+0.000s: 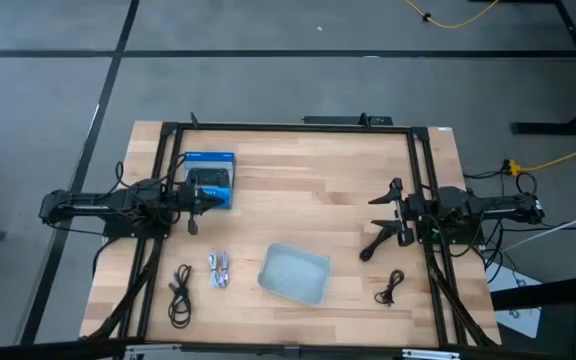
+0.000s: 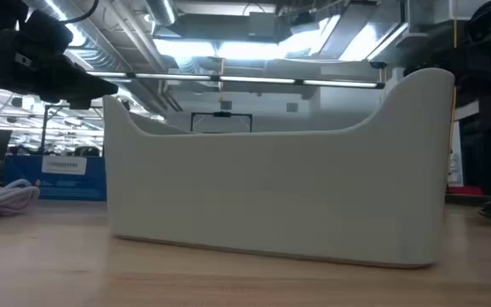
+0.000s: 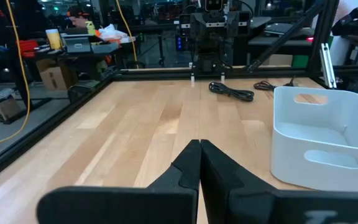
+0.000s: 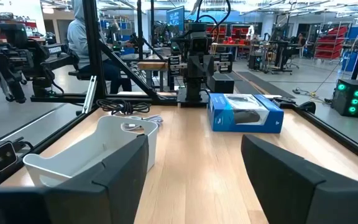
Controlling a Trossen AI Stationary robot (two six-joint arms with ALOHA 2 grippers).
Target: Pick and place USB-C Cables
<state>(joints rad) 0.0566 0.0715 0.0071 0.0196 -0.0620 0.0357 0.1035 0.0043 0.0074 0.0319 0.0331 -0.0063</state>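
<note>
Grey plastic tray (image 1: pixel 294 274) looks empty. Right gripper (image 1: pixel 383 222) gapes nearest the black coiled cable (image 1: pixel 390 288) and should descend squarely; left gripper (image 1: pixel 194 208) waits clenched.

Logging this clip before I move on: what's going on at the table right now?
Nothing is being handled yet. The left end effector waits shut at the table's left edge by the blue box; the right end effector sits open at the right edge. Three black cables and a pale cable lie loose on the wood around the grey tray, which holds no cable.
</note>
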